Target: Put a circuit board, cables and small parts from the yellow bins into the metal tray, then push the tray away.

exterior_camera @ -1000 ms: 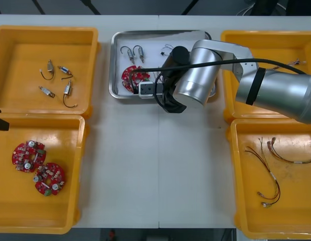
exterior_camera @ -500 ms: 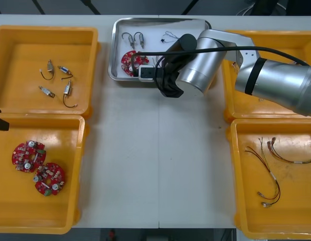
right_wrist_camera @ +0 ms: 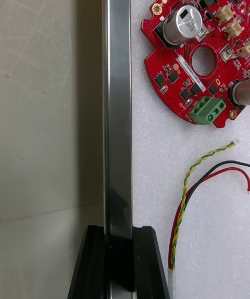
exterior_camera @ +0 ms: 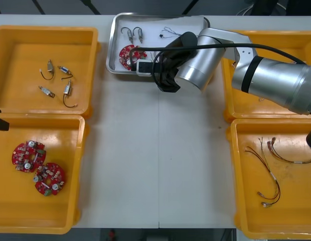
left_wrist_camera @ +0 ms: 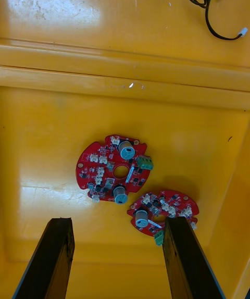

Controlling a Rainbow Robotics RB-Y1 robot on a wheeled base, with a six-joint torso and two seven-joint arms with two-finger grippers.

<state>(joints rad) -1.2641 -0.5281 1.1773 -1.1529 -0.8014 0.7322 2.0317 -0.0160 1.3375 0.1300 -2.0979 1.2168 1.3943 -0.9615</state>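
**Item.** Shallow rectangular metal tray [exterior_camera: 111,50], white-lined. It sits at the far edge of the bench, about midway along, between the far-left yellow plastic bin [exterior_camera: 25,55] and the far-right yellow plastic bin [exterior_camera: 230,40].

**Contents.** We count one round red circuit board [right_wrist_camera: 200,64], two thin cables (one of yellow, green, black and red strands [right_wrist_camera: 183,200]), and small metal parts with wire tails [exterior_camera: 131,36].

**Holder.** Right gripper [right_wrist_camera: 119,231], at the tray's near rim.
- Its black fingers are clamped across that rim, one outside over the bench and one inside on the white lining.
- The rim runs away from the gripper between the two fingers.
- The board lies inside the tray beyond the inner finger, clear of it.
- One cable's end lies just beside the inner finger.

**Step, as we judge it.** Loading looks complete and the push away is in hand. The tray's far rim already sits near the bench's far edge. We think the next move calls for a short, straight shove with the rim kept level so nothing slides, then a release and a lift clear.

**Reserve.** Left gripper [left_wrist_camera: 119,223], idle with fingers spread wide. It hangs over the near-left yellow bin [left_wrist_camera: 52,137], above two spare red boards [left_wrist_camera: 114,170].
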